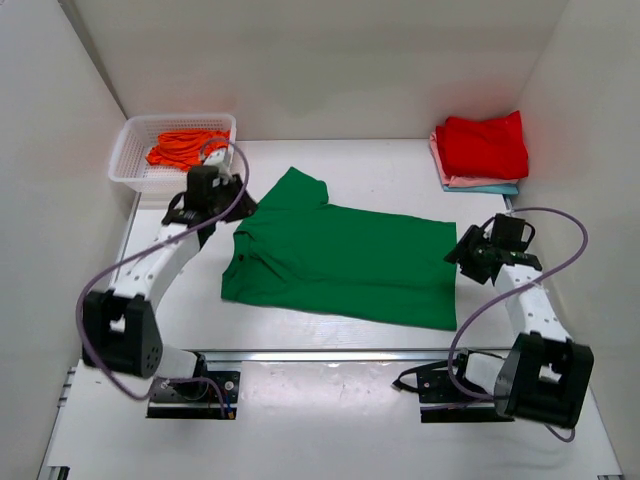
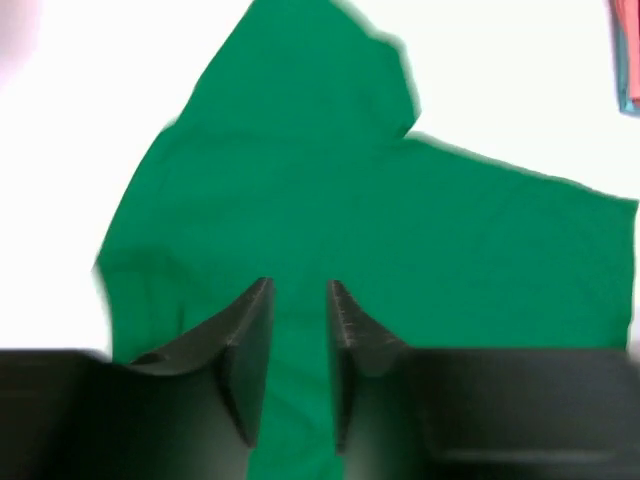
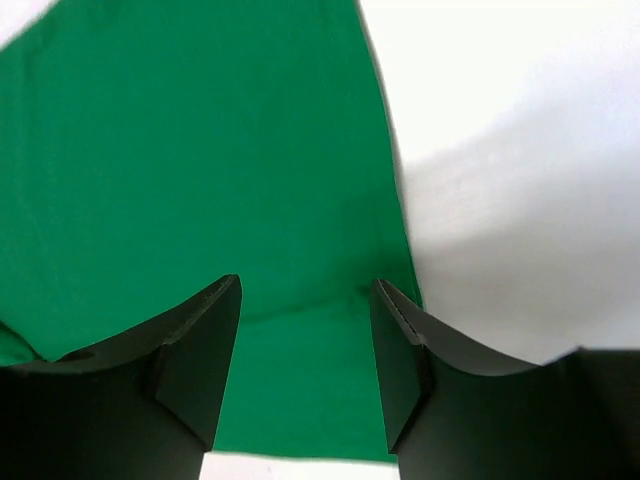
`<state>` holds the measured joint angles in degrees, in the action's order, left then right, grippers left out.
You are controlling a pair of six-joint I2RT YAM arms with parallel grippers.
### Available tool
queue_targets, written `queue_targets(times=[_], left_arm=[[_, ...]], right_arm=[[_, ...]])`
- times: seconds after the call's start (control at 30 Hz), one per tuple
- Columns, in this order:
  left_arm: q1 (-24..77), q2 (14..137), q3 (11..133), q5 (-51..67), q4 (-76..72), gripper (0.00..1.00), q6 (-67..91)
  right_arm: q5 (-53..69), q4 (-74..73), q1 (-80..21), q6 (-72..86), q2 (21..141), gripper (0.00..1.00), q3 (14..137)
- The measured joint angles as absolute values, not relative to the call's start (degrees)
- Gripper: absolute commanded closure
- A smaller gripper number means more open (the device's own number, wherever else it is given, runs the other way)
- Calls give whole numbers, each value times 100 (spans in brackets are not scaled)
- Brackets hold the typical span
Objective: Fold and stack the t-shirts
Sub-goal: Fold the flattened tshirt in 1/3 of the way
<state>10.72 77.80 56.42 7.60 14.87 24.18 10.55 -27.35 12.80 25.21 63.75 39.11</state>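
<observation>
Dark fingers [image 3: 190, 340] frame the foot of each wrist view, with green cloth right beneath them. That cloth is the green t-shirt [image 1: 340, 265], the largest thing on the table [image 1: 400, 170]. It lies flat between the two grippers, its collar end under the left gripper [image 2: 300, 290] and its hem end under the right gripper [image 3: 305, 290]. Only one sleeve shows, so it may already be folded once along its length, though I cannot tell for sure. It is not yet a compact fold, and it is not on the stack.

Beyond the right gripper, well apart from it, the folded stack sits in the corner: a red t-shirt [image 1: 485, 145] on top, pink [image 1: 470, 181] and teal [image 1: 495, 189] under it. Those three look done. Just beyond the left gripper stands a white basket [image 1: 125, 150] with a crumpled orange t-shirt [image 1: 185, 148] in it, untouched. By my reckoning two shirts are left.

Both grippers have their jaws apart, the right wider than the left. Neither clamps anything; each hovers over or barely brushes the cloth.
</observation>
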Motion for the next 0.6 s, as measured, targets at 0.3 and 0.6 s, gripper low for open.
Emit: queue_targets(times=[0.3, 0.6], left_arm=[[1538, 9797, 7253, 812, 1612, 86, 2171], [1691, 11745, 8027, 670, 2137, 85, 2504]], right_arm=[[1028, -2204, 261, 2639, 7382, 50, 4353], [1205, -2257, 340, 2574, 9000, 49, 4871]])
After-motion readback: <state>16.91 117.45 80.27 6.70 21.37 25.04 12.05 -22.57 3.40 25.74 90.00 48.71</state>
